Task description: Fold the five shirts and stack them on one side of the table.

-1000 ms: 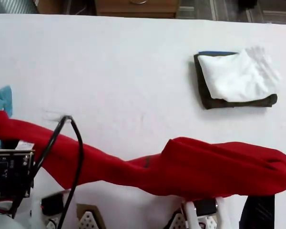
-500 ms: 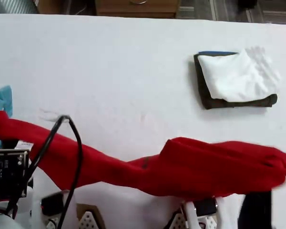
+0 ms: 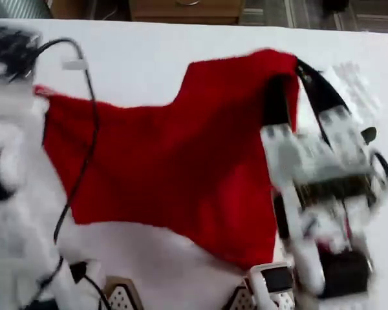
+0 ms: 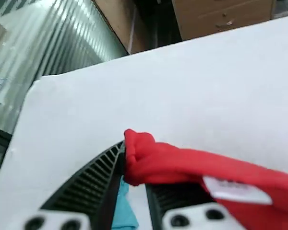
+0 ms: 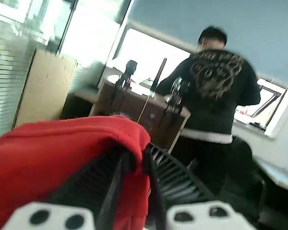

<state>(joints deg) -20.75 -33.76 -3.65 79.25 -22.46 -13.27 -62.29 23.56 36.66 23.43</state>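
A red shirt (image 3: 181,161) hangs spread out above the white table (image 3: 149,45), held up by both arms. My left gripper (image 4: 133,160) is shut on one bunched corner of the red shirt (image 4: 206,167), at the upper left in the high view (image 3: 42,92). My right gripper (image 5: 134,153) is shut on another corner of the red shirt (image 5: 53,163), high at the upper right (image 3: 290,64). The folded stack's white shirt (image 3: 352,81) peeks out behind the right arm. A teal shirt (image 4: 122,215) lies below my left gripper.
The arm bases (image 3: 119,297) stand at the near table edge. A black cable (image 3: 84,148) runs down in front of the red shirt. Wooden furniture (image 3: 181,10) stands beyond the far edge. Bare table lies at the back between the arms.
Both arms have swung up and toward the far side, lifting the red shirt from a twisted roll near the front edge into a spread hanging sheet. The right arm now covers the folded stack.
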